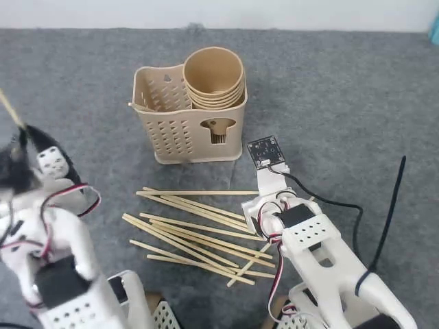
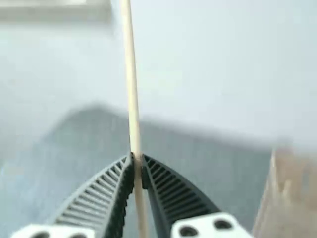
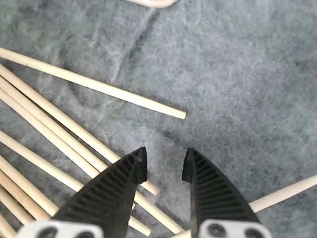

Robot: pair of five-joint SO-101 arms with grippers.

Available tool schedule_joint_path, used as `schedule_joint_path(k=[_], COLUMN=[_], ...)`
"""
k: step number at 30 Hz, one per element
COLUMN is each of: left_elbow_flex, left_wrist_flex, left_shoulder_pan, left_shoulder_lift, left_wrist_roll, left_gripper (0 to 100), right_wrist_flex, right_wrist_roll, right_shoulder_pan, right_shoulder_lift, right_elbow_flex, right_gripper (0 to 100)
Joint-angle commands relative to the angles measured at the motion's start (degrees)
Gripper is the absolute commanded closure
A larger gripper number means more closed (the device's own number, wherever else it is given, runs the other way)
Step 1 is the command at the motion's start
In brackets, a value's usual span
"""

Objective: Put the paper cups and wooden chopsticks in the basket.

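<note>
Wooden chopstick point(image 2: 130, 99) | clamped between ridged left fingers point(image 2: 106, 194) | perforated beige basket point(image 1: 177, 133)

Looks like a small robotics test setup. Told by the grey felt surface point(image 1: 357, 89) ending at a bare pale wall point(image 1: 206, 12) on the far side, and by the white plastic left arm point(image 1: 65, 240) and right arm point(image 1: 319, 236) with loose wires point(image 1: 68, 195) and a bare circuit board point(image 1: 265, 151).

The gripped chopstick point(image 2: 130, 74) is cut off at both ends, and the basket point(image 2: 292, 198) is blurred.
</note>
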Motion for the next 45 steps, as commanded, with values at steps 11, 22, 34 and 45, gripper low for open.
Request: schedule_joint_path(k=[11, 22, 34, 45], left_elbow_flex=[16.0, 7.3, -2.3, -2.2], left_wrist_flex=[-54.9, -64.2, -69.5, -69.1], left_shoulder_pan=[28.0, 33.6, 29.8, 29.2], left_shoulder_lift=[-3.0, 27.0, 54.2, 54.7], left_wrist_roll=[5.5, 5.4, 5.5, 5.5], left_gripper=[99, 99, 98, 98], right_wrist_flex=[-1.1, -1.1, -2.7, -2.7], right_wrist_roll=[0.4, 0.6, 0.7, 0.8], right_shoulder_pan=[1.1, 2.2, 2.3, 2.3], right_shoulder_lift=[-1.0, -1.0, -1.0, -1.0], right_elbow_flex=[0.1, -0.1, 0.0, -0.1], right_gripper=[86.2, 86.2, 86.2, 86.2])
